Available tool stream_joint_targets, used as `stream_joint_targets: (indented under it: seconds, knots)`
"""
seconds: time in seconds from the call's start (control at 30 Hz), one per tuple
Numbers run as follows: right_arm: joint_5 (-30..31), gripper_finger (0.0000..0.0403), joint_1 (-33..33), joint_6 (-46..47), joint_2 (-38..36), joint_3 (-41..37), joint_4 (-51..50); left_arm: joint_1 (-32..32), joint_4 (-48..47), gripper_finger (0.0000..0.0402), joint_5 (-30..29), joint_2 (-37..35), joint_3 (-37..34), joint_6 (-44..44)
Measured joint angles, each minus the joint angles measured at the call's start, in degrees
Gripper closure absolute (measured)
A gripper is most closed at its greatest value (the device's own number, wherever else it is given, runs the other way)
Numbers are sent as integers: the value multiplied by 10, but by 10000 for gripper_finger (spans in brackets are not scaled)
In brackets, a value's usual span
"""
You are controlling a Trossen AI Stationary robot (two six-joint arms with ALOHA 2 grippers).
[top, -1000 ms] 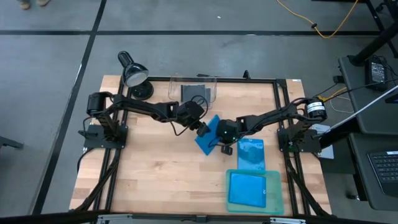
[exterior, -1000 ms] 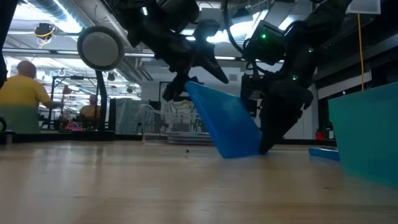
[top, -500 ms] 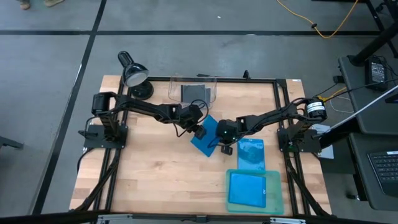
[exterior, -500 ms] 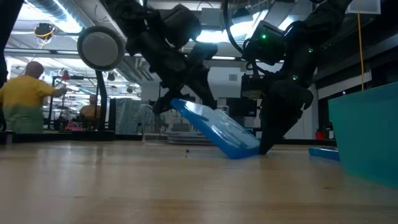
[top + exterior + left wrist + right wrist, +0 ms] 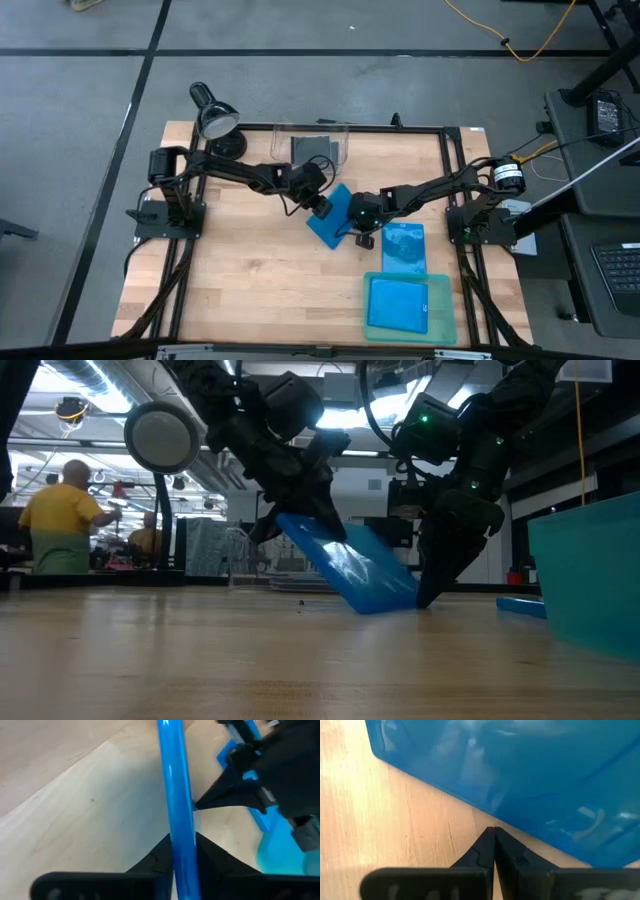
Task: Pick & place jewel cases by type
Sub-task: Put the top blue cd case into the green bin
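Observation:
A translucent blue jewel case [image 5: 330, 222] stands tilted at the table's middle, its lower edge on the wood and its upper edge raised toward the left. My left gripper [image 5: 179, 839] is shut on that raised edge. My right gripper [image 5: 493, 830], shut, has its tips at the case's lower edge. A second blue case [image 5: 403, 247] lies flat to the right. A third blue case [image 5: 398, 302] lies in the teal tray [image 5: 446, 318]. Dark grey cases [image 5: 312, 148] sit in the clear bin [image 5: 282, 132]. My left gripper pinches the blue case's raised edge [image 5: 177, 817] between its two fingers, one on each flat face. It comes slanting down from the table's left. The case leans below the fingers, with its lower edge [image 5: 385, 606] on the table. My right gripper's shut fingertips [image 5: 424, 596] meet the case's lower edge [image 5: 485, 815] from the table's right, slanting down. They rest at the table surface beside that edge.
A desk lamp [image 5: 212, 118] stands at the far left corner. The black frame rails [image 5: 445, 160] run along the table's sides. Bare wood lies toward the near left [image 5: 250, 290]. In the low view, the tray's teal wall [image 5: 585, 575] rises at the right, and a person shows far behind.
My left gripper has sunk a little and shut on the case's raised edge. The case has tipped lower toward the table: its upper edge has come down while its lower edge has stayed by my right gripper.

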Motion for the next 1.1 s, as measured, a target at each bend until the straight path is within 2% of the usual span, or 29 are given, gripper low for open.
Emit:
stream_joint_targets:
  seconds: [0.23, 0.5, 0.73, 0.87, 1.1]
  knots:
    - [8, 391, -4, 1, -14, -1, -19, 14, -8, 376, 32, -15, 0, 19]
    - [103, 391, -28, -2, -107, -3, -81, 26, -13, 376, 3, -94, -1, 56]
    - [109, 391, -64, -2, -182, -2, -81, 25, -25, 377, -52, -176, -1, 88]
    - [135, 391, -77, -2, -215, -2, -82, 25, -25, 377, -93, -217, -1, 129]
    - [133, 391, -93, 1, -270, -1, -84, 25, -75, 377, -158, -288, -1, 182]
